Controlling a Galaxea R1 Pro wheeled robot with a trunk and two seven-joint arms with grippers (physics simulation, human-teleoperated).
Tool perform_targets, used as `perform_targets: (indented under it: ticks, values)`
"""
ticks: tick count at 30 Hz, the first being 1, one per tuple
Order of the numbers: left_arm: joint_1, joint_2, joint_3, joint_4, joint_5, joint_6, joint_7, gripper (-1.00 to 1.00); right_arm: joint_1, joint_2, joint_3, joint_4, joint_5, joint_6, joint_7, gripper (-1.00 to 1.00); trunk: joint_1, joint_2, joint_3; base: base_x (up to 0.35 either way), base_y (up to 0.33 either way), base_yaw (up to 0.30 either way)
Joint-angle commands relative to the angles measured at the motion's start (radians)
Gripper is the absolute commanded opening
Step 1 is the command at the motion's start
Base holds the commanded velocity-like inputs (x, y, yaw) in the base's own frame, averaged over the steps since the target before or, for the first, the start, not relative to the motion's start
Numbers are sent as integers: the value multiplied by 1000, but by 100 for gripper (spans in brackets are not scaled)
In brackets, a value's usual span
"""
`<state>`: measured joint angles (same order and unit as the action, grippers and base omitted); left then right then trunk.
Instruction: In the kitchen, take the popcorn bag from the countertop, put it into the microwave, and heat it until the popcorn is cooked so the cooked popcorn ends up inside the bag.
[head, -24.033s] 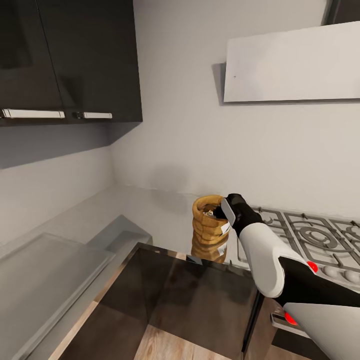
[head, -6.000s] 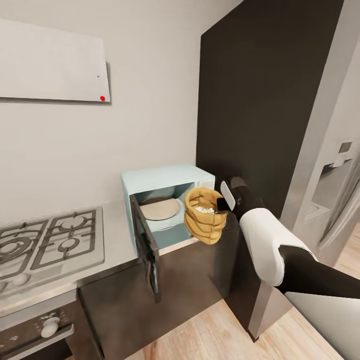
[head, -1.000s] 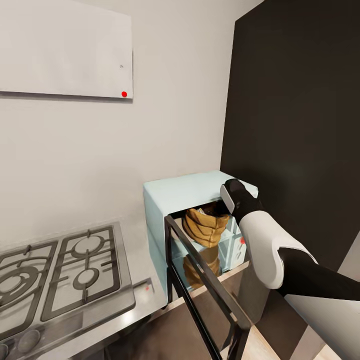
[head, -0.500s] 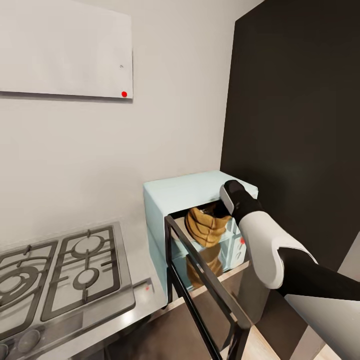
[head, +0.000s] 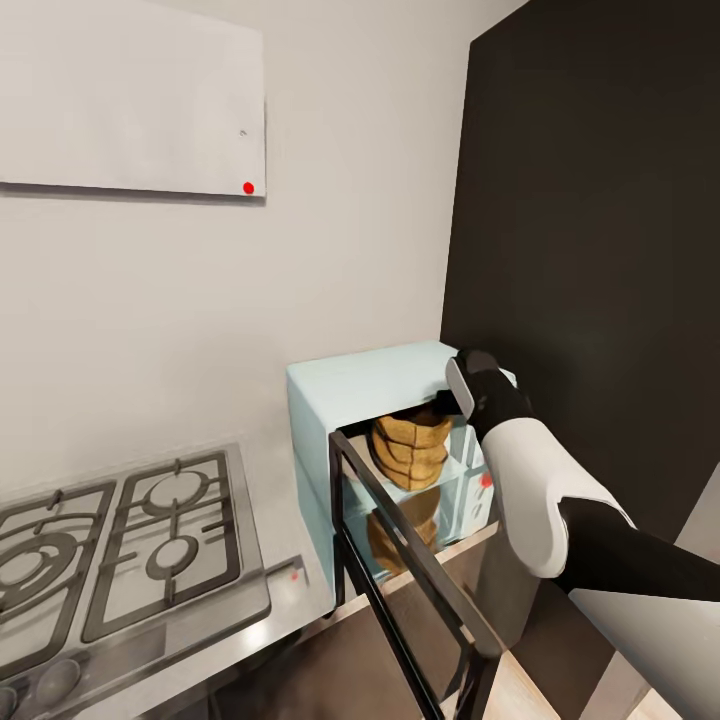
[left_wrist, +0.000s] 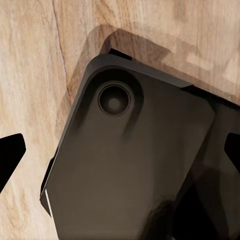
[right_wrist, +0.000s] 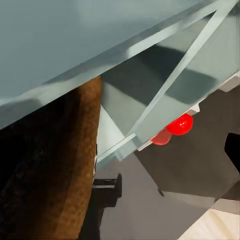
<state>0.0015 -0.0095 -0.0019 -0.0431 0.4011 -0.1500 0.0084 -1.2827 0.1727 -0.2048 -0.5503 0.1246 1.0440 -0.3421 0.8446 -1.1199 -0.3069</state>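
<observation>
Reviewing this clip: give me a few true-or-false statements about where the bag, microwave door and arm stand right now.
1. The microwave door is shut. False: it hangs open.
2. The popcorn bag sits in the microwave's opening. True.
3. The bag lies on its side. False: it stands about upright.
4. The right gripper is at the bag's rim. True.
5. The gas hob is right of the microwave. False: it is to the left.

Pale grey wall, tall dark cabinet, gas hob, wooden floor.
</observation>
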Motion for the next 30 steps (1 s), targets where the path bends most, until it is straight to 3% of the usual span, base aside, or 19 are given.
perform_targets:
  ticks: [1,11,20,25,28,30]
  values:
    - [0,-1,0,0,4,-2,1,100,-1,2,-7,-4,1,3,5,100,0,-1,-1,-38,0,0]
    - [0,-1,5,-1,12,-2,1,100,-2,2,-8,-3,-2,3,12,100,0,-1,-1,-209,0,0]
    - [0,0,2,-1,7,-2,1,100,-2,-3,-8,-35,0,3,222,100,0,-1,-1,-69,0,0]
    - [0,0,0,-1,7,-2,1,100,-1,-6,-8,-53,8,3,256,100,0,-1,-1,0,0,0]
    - [0,0,-1,-1,5,-2,1,100,-1,-31,-7,-54,3,3,257,100,0,-1,-1,0,0,0]
    - [0,-1,-1,-1,3,-2,1,100,-1,-73,-7,-44,0,3,274,100,0,-1,-1,-78,0,0]
